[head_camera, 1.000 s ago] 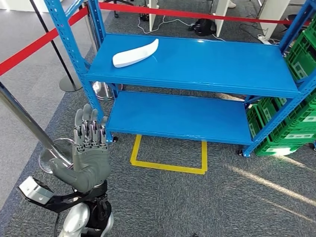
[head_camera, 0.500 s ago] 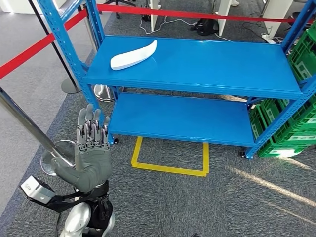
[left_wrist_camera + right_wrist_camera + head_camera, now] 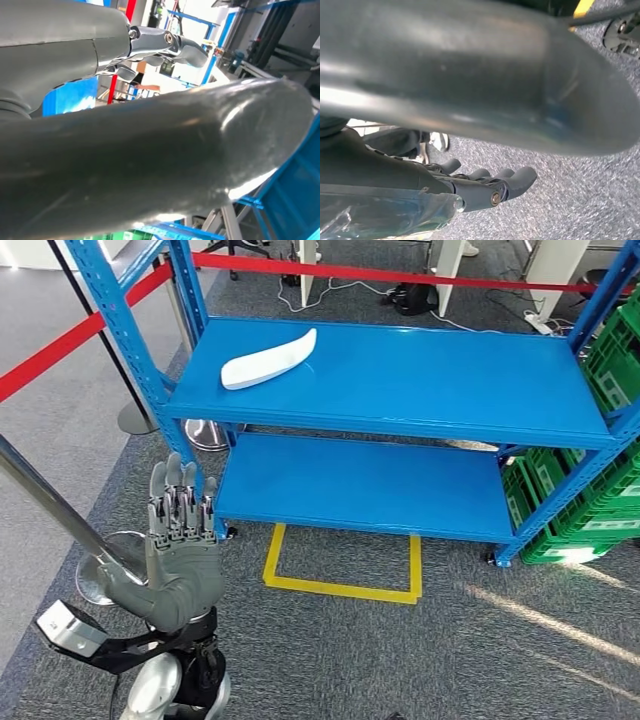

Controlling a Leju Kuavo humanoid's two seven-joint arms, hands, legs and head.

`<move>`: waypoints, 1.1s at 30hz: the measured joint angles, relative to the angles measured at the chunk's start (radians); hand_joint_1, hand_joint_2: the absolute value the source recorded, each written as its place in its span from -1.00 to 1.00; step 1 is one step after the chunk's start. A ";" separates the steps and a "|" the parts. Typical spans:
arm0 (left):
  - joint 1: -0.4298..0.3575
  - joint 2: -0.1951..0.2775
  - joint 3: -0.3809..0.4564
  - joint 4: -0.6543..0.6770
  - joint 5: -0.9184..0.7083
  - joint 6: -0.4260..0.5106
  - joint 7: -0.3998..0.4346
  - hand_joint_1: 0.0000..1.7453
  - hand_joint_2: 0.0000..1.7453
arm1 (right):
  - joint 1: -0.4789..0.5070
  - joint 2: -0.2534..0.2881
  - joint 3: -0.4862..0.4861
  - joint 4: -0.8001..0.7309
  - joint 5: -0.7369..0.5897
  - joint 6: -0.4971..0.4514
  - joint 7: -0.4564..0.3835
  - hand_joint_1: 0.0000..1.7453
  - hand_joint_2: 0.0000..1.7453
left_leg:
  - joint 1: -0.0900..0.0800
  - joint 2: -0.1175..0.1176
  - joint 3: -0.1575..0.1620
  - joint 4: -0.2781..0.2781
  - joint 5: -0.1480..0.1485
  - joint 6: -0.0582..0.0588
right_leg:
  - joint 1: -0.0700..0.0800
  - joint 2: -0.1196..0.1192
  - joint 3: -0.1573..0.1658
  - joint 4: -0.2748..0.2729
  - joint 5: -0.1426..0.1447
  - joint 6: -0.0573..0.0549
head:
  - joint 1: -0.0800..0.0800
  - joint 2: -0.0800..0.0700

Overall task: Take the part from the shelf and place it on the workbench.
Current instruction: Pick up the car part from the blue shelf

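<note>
Part (image 3: 268, 358) lies flat on the top board of the blue shelf (image 3: 423, 380), near its left end, easy to reach from the front. Left hand (image 3: 181, 555) is raised, fingers straight up and spread, holding nothing, well short of it. Right hand (image 3: 486, 187) hangs over the carpet, fingers loose, holding nothing.

The shelf (image 3: 392, 370) is bright blue, and the part (image 3: 268, 358) on it is plain white. Right of the shelf stand green crates (image 3: 604, 490); a red barrier tape (image 3: 68, 340) runs left of it. Below the shelf, yellow floor marking (image 3: 340, 585) lies on speckled grey carpet (image 3: 453, 660). The left hand (image 3: 181, 550) is grey.
</note>
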 joint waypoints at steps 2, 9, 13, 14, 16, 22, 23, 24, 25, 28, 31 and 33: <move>0.000 -0.001 -0.001 0.000 0.000 0.000 0.000 -1.00 -1.00 | -0.001 0.000 0.000 0.000 0.000 0.000 0.000 -1.00 -1.00 | 0.003 -0.001 0.014 -0.005 -0.004 0.012 | 0.000 -0.003 -0.007 0.028 -0.017 0.009 | 0.004 0.000; 0.001 -0.002 -0.001 0.000 0.000 0.000 0.000 -1.00 -1.00 | 0.004 -0.001 0.000 0.000 0.001 0.000 0.000 -1.00 -1.00 | 0.003 -0.003 0.057 -0.006 -0.038 0.019 | -0.003 -0.006 -0.155 0.211 -0.040 0.023 | 0.011 0.000; 0.000 -0.002 -0.001 0.000 0.000 0.000 0.000 -1.00 -1.00 | 0.003 -0.002 0.000 0.000 0.000 0.000 -0.001 -1.00 -1.00 | 0.001 -0.004 0.088 -0.008 -0.064 -0.002 | -0.001 -0.006 -0.080 0.011 0.055 0.007 | 0.012 0.000; 0.000 -0.002 -0.001 0.000 0.000 0.000 0.000 -1.00 -1.00 | 0.002 -0.002 0.000 0.000 0.000 0.001 -0.001 -1.00 -1.00 | 0.000 -0.004 0.092 -0.008 -0.066 -0.007 | 0.001 -0.005 -0.077 0.009 0.047 -0.003 | 0.011 0.000; 0.000 -0.002 -0.001 -0.001 0.000 0.000 0.000 -1.00 -1.00 | 0.004 -0.003 0.000 0.000 0.000 0.001 0.000 -1.00 -1.00 | 0.000 -0.003 0.094 -0.002 -0.068 -0.018 | 0.000 -0.003 -0.067 0.007 0.053 -0.018 | 0.010 0.000; 0.000 0.000 0.000 -0.004 0.000 0.000 0.000 -1.00 -1.00 | 0.003 -0.003 0.000 0.000 0.001 0.001 -0.001 -1.00 -1.00 | 0.000 0.000 -0.092 0.275 -0.159 -0.033 | -0.003 -0.002 -0.035 0.000 0.028 -0.039 | 0.004 0.000; 0.000 0.001 0.000 -0.004 0.000 0.000 0.000 -1.00 -1.00 | 0.004 -0.004 0.000 0.000 0.001 0.001 -0.001 -1.00 -1.00 | 0.000 0.000 -0.108 0.277 -0.140 -0.031 | -0.003 -0.001 -0.028 0.000 0.022 -0.039 | 0.004 0.000; 0.000 0.001 0.000 -0.004 0.000 0.000 0.000 -1.00 -1.00 | 0.005 -0.004 0.000 0.000 0.001 0.001 -0.001 -1.00 -1.00 | -0.001 0.000 -0.109 0.248 -0.103 -0.028 | -0.002 0.000 -0.018 0.000 0.015 -0.038 | 0.004 0.000; 0.000 0.001 0.000 -0.004 0.000 0.000 0.000 -1.00 -1.00 | 0.006 -0.004 0.000 0.000 0.001 0.001 -0.001 -1.00 -1.00 | -0.001 0.001 -0.094 0.190 -0.050 -0.024 | -0.002 0.001 -0.008 0.000 0.008 -0.037 | 0.004 0.000; 0.000 0.001 0.000 -0.005 0.000 0.000 0.000 -1.00 -1.00 | 0.006 -0.004 0.000 0.001 0.001 0.001 -0.001 -1.00 -1.00 | -0.007 0.004 -0.045 0.028 0.037 -0.010 | 0.001 0.002 0.012 0.002 -0.012 -0.025 | 0.002 0.000; 0.001 0.000 0.000 -0.005 0.001 0.000 0.000 -1.00 -1.00 | 0.004 -0.004 0.000 0.000 0.001 0.002 -0.001 -1.00 -1.00 | -0.006 0.003 -0.033 0.003 0.034 0.001 | 0.003 -0.001 0.014 -0.004 -0.026 -0.009 | 0.001 0.000; 0.000 -0.001 0.000 -0.006 0.002 0.000 0.000 -1.00 -1.00 | 0.002 -0.005 0.000 0.000 0.002 0.002 -0.001 -1.00 -1.00 | -0.002 0.002 -0.025 -0.002 0.030 0.011 | 0.002 -0.003 0.004 0.027 -0.050 0.003 | 0.004 0.000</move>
